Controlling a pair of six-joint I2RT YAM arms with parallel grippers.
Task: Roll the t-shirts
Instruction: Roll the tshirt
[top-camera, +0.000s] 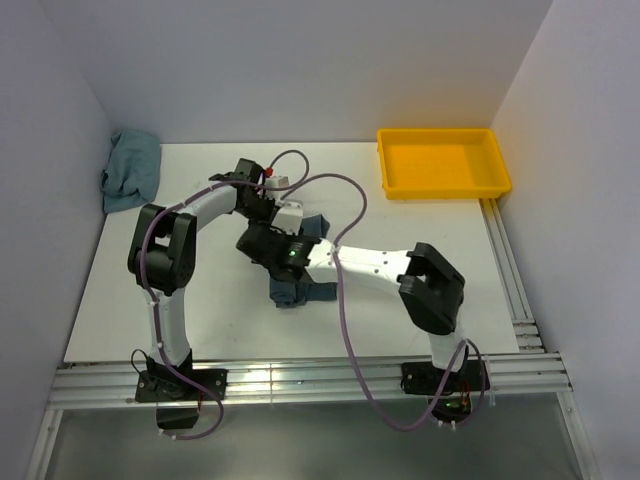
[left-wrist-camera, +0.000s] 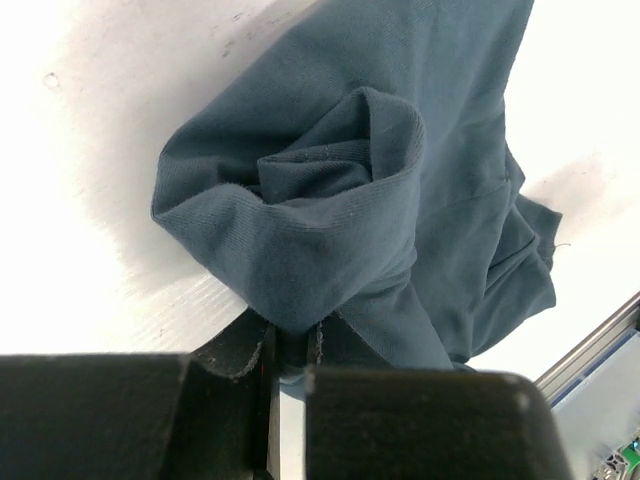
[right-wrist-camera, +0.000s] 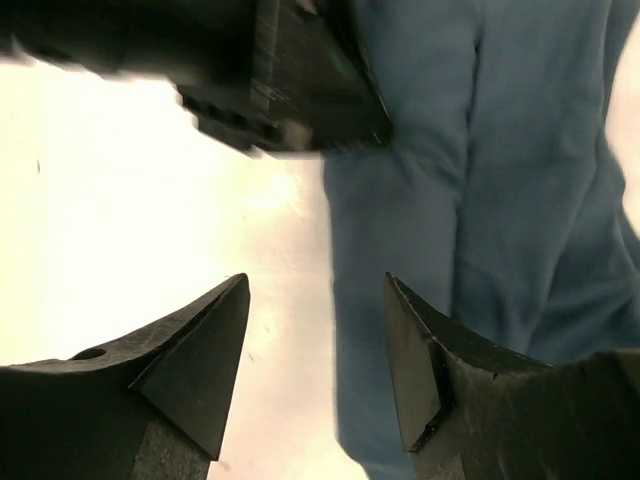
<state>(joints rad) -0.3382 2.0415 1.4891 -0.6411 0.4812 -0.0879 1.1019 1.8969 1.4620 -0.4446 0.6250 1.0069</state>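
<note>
We've got the t-shirt (left-wrist-camera: 330, 200) in the middle of the table (top-camera: 240, 335), one end curled into a loose roll. Left claw (left-wrist-camera: 290, 365) is clamped on the roll's edge. Right claw (right-wrist-camera: 315, 290) hangs spread over the flat part, holding nothing. Risk: any pull slips the thin pinch or unwinds the core, since nothing pins the tail.

Top view: tee (top-camera: 298, 292) is largely hidden under the left arm (top-camera: 215, 205) and right arm (top-camera: 360, 262); only two bits are seen. The kind of crumpled cloth (top-camera: 130, 170) cannot be told.
Left wrist view: tee is cut off at the top edge; its pinched fold is lost inside the left gripper (left-wrist-camera: 292, 345).
Right wrist view: a black part (right-wrist-camera: 280, 80) is blurred and cropped; tee is cut off by three edges.
</note>
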